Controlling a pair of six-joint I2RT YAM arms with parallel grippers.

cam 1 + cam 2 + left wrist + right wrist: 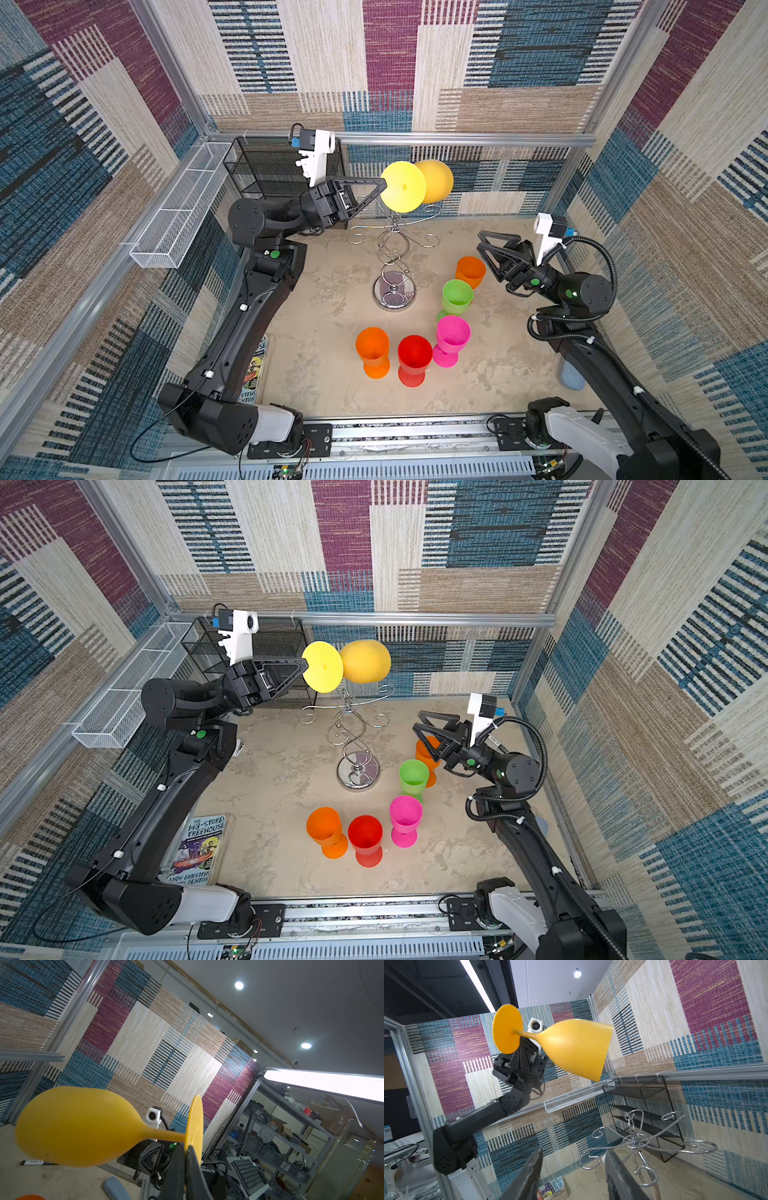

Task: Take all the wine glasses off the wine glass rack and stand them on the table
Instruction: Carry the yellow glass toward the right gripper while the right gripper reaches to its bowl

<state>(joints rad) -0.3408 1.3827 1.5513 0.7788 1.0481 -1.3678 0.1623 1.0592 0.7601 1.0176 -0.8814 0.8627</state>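
Your L gripper (383, 183) (305, 661) is pinched shut on the wine glass (415, 187) (361, 661), gripping the rim of its flat foot. The left wrist view shows that pinch edge-on. The glass is yellow and lies on its side up in the air, stem approx level, bowl pointing away from the L gripper twd the right side. It's off the wine glass rack (394, 293) (358, 771): in the right wrist view it hangs well above the chrome curled arms, touching none. The rack stands upright mid-table, round mirrored base flat on the surface. Your R gripper (479, 242) (417, 721) hovers high on the right w/ jaws partway apart and nothing btwn them, much higher than the orange cup (470, 270). The green cup (457, 295), pink cup (452, 332), red cup (414, 357) and 2nd orange cup (372, 347) stand upright in front of the rack, near each other. The black mesh shelf (266, 170) sits at the back, behind the L gripper.
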